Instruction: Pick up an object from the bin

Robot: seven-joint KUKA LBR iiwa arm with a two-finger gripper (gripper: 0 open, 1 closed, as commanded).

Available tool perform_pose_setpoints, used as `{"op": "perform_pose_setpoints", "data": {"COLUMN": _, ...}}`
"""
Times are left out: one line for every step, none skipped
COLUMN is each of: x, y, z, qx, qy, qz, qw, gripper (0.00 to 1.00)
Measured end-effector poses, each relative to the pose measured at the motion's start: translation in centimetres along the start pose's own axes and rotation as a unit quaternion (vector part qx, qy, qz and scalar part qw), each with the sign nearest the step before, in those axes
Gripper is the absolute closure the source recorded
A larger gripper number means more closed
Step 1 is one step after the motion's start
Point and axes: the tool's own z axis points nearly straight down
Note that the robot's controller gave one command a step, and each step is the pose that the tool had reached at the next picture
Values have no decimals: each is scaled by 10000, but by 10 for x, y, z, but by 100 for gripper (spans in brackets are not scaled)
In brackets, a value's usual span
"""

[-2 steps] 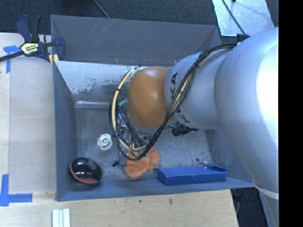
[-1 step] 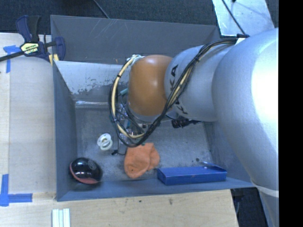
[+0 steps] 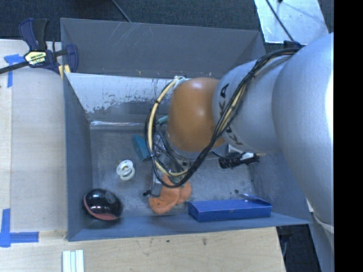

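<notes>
From my seat, the gripper is low over the front of the bin, just left of the middle. It sits under the arm's orange wrist cover and a tangle of yellow and black cables, and I cannot tell how far open it is or whether it has hold of anything.

Directly below it lies an orange lumpy thing, soft-looking, close to the near wall. Its long axis runs roughly left to right along that wall, the right end lifted a little toward the back. The tip of the tool appears to meet its upper left edge, though I can't confirm contact.

Just to its right a flat blue box lies along the same wall. A small white ring sits to the left and further back, and a black-and-red rounded thing is in the front left corner. A short teal piece lies behind the ring.

There is dark lettering on the arm's pale casing, crossed by cables — I can't read it whole.

The bin floor is grey, speckled metal, and the far wall is scuffed with dark scratches. Beyond the bin the ground is dark.
</notes>
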Motion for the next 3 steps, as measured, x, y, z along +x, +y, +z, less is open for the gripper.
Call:
{"op": "perform_pose_setpoints", "data": {"x": 17, "y": -7, "z": 0, "qx": 14, "qy": 26, "qz": -95, "qw": 10000, "gripper": 0}}
{"op": "perform_pose_setpoints", "data": {"x": 2, "y": -21, "z": -1, "qx": 2, "qy": 2, "qz": 41, "qw": 10000, "gripper": 0}}
{"op": "perform_pose_setpoints", "data": {"x": 1, "y": -25, "z": 0, "qx": 2, "qy": -3, "qz": 94, "qw": 10000, "gripper": 0}}
